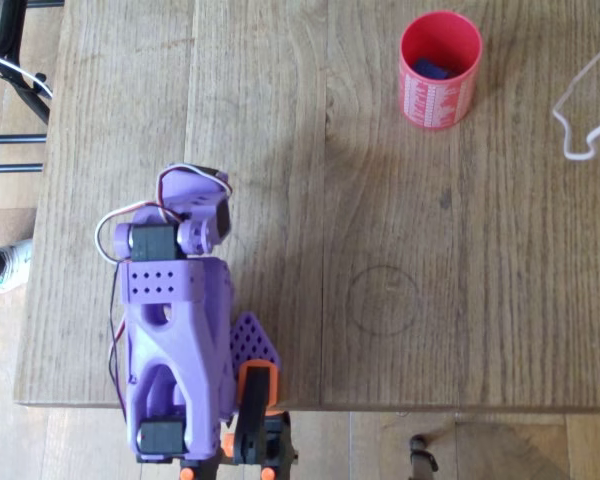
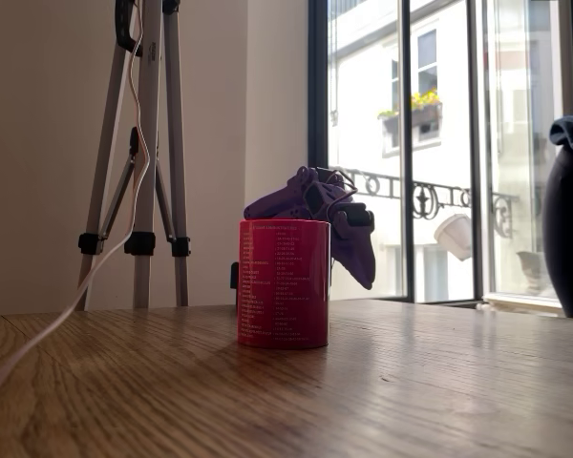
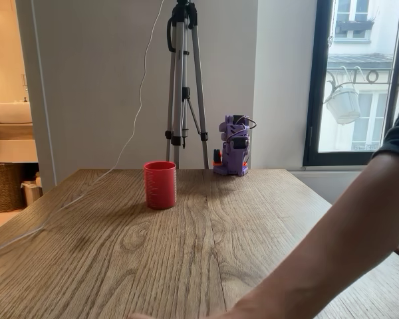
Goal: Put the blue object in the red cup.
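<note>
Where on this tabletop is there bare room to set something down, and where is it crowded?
The widest bare stretch in the overhead view lies between the purple arm and the red cup, around the faint pencilled circle. The top left corner is bare too. It gets tighter at the top right, where the cup, holding the blue object, stands beside a white cable.

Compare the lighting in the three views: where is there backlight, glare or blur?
In a fixed view, the bright window backlights the purple arm and the red cup, and the near table is blurred. In another fixed view, a person's arm is dark and soft in the foreground. The overhead view is evenly lit; the blue object lies shaded inside the cup.
</note>
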Action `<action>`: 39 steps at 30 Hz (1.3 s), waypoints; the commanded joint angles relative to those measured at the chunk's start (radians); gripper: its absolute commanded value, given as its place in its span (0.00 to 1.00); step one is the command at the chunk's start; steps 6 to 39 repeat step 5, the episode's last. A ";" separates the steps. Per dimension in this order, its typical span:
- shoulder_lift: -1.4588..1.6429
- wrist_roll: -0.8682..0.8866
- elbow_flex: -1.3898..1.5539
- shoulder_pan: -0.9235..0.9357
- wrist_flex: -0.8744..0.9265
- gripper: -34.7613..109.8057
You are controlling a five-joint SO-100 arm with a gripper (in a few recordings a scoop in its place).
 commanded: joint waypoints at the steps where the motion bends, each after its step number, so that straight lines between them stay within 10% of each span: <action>1: 0.000 0.002 -0.014 0.006 -0.003 0.25; 39: 0.000 0.002 -0.014 0.006 -0.003 0.25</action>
